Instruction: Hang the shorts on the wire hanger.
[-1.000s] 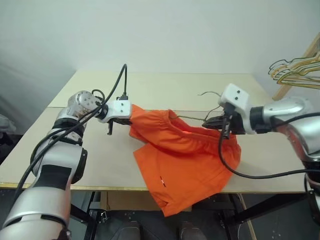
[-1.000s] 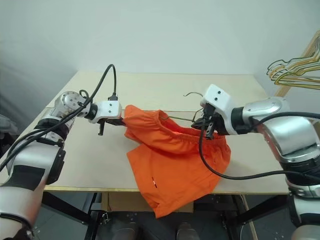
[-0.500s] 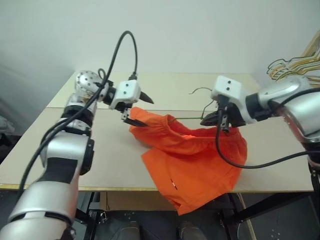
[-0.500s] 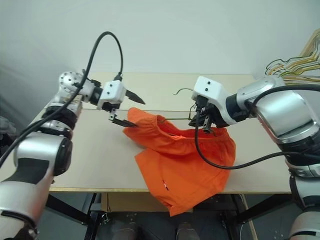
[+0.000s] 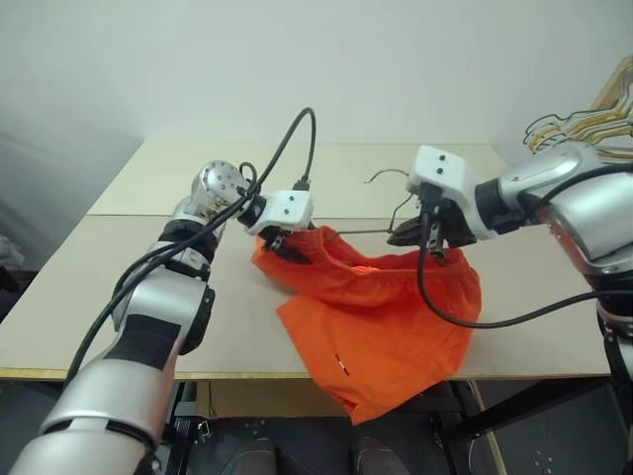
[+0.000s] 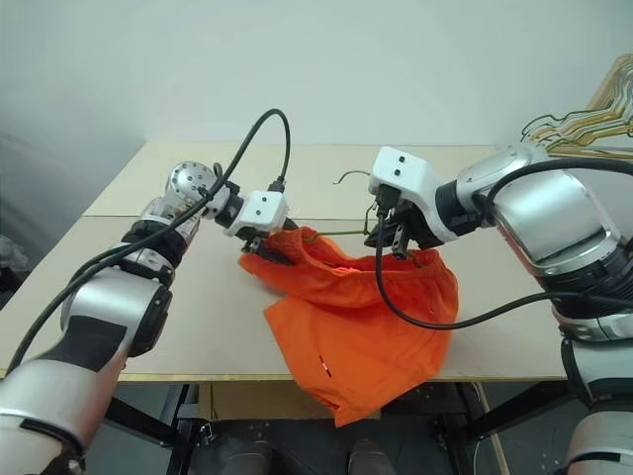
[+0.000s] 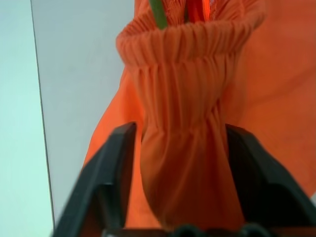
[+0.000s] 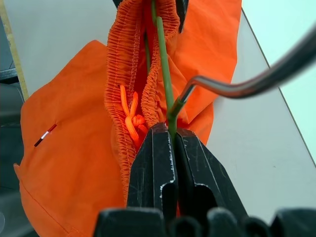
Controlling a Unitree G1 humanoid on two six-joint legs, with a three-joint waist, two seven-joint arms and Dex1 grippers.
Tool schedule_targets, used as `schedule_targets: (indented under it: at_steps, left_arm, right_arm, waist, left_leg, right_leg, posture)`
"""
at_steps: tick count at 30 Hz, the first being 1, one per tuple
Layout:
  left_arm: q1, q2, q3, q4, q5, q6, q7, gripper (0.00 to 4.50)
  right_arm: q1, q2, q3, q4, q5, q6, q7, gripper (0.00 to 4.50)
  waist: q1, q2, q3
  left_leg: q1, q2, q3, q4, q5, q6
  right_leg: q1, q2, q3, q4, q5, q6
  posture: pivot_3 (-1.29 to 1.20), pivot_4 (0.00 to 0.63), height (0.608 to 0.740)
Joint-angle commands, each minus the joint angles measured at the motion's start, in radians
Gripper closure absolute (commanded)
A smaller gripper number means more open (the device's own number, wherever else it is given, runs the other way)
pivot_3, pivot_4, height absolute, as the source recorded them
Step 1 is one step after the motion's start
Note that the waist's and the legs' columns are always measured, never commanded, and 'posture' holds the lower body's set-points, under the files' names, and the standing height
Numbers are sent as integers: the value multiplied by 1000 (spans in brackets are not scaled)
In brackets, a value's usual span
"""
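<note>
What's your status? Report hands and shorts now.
Right hand shut on wire hanger. Left hand straddling shorts waistband, grip unconfirmed. Nothing blocking.

1. L gripper [image 7: 180, 148]: two black fingers [image 7: 106, 177] either side of a bunched end of the shorts [image 7: 182, 123], fabric between them, w/ small gaps each side.
2. Gathered waistband sits above the fingers, w/ a thin green wire of the hanger [image 7: 158, 13] poking out of it.
3. Pale table [image 7: 74, 74] behind.

A pale wooden counter [image 5: 119, 287] stands against a plain white wall [image 5: 297, 59]; dark floor [image 5: 20, 416] lies below.
</note>
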Motion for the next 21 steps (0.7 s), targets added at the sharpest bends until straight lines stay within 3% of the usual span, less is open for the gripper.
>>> schedule_targets:
  at_steps: [1,5,11,12,17,21]
  left_arm:
    - [-27,-7,10,-3,-6,11,8,3187]
    - [-28,-9,18,0,-16,25,-8,4480]
    - [-32,-7,45,-3,-39,69,-22,4480]
    - [-32,-6,48,-4,-40,74,-25,4500]
    - [-22,3,58,-7,-42,88,-19,4500]
    - [-13,13,64,-10,-45,96,-15,4500]
  right_arm:
    - [-40,-3,-27,-9,-8,9,6,4500]
    - [-35,3,-40,-9,-7,0,-3,4500]
    - [17,-14,-59,-23,-45,-97,-26,4500]
    - [29,-21,-63,-27,-51,-105,-31,3931]
    - [100,-80,-161,-67,-33,-76,-59,2368]
    - [204,-162,-342,-139,30,-24,-71,1030]
  waist:
    - [-6,0,0]
    - [-14,0,0]
    - [-16,0,0]
    - [-16,0,0]
    - [-13,0,0]
    - [-13,0,0]
  left_leg:
    - [0,0,0,0,0,0]
    - [0,0,0,0,0,0]
    - [0,0,0,-1,0,0]
    - [0,0,0,-1,0,0]
    - [-1,0,0,0,0,0]
    - [0,0,0,-1,0,0]
  right_leg:
    - [0,0,0,0,0,0]
    - [0,0,0,0,0,0]
    - [0,0,0,0,0,0]
    - [0,0,0,0,0,0]
    - [0,0,0,-1,0,0]
    - [0,0,0,0,0,0]
  posture:
    - [-54,0,740]
    - [-58,0,740]
    - [-66,0,740]
    - [-66,0,740]
    - [-66,0,740]
    - [-67,0,740]
